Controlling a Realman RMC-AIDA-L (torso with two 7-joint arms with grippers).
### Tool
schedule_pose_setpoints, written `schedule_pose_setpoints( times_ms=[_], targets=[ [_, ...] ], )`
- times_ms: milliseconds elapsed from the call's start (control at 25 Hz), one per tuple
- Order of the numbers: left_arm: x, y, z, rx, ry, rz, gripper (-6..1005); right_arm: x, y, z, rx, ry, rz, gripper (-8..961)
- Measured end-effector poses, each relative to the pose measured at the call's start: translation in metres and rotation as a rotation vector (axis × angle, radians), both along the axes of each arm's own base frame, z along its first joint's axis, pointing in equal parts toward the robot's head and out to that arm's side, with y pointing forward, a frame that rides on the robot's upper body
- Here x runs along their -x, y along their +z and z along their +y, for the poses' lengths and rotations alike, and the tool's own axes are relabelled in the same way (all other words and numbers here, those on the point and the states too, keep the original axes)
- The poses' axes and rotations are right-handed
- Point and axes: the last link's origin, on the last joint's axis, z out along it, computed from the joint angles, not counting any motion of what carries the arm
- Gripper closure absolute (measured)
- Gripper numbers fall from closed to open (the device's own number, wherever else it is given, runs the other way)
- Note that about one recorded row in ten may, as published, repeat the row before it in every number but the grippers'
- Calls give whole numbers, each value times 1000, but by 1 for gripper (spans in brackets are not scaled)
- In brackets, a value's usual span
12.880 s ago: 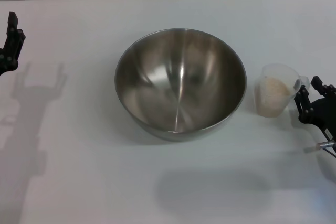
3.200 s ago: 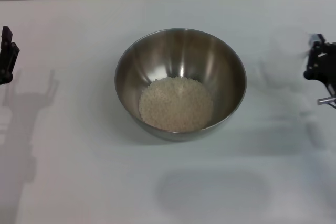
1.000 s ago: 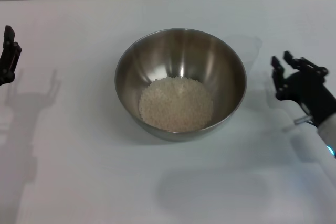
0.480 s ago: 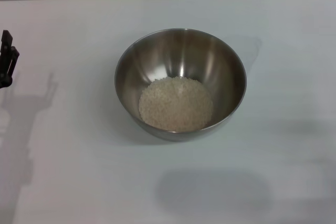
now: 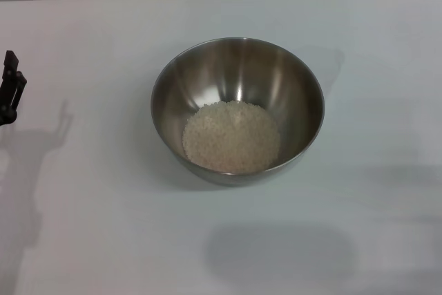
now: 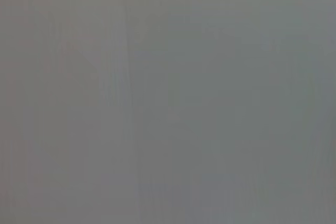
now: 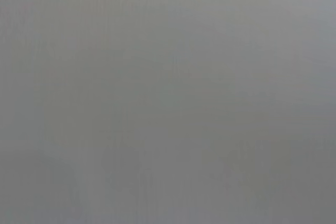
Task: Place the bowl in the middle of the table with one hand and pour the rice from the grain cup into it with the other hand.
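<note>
1. The left gripper [image 5: 10,91] sits at the table's [image 5: 83,240] left edge, well apart from the bowl [image 5: 304,94]; it is cut off, but its fingers are open.
2. The bowl stands mid-table with the rice [image 5: 231,136] heaped inside.
3. Both wrist views show only featureless grey.
4. The right gripper, beside the bowl a second ago, has left view; the grain cup is unseen.

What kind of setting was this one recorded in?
Probably a bare lab or test bench, not a kitchen: a plain white table holds only a steel bowl of rice, the left gripper sits at its edge, and nothing else is in view.
</note>
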Motion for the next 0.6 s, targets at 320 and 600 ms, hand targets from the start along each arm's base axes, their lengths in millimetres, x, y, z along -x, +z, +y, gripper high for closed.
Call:
schedule_pose_setpoints(
  times_ms=[320, 600],
  targets=[
    [3, 1, 0, 5, 6, -22, 205, 1, -1, 0, 3, 5, 1, 106],
    [4, 2, 0, 3, 7, -21, 205, 2, -1, -1, 1, 13, -2, 105]
  ],
)
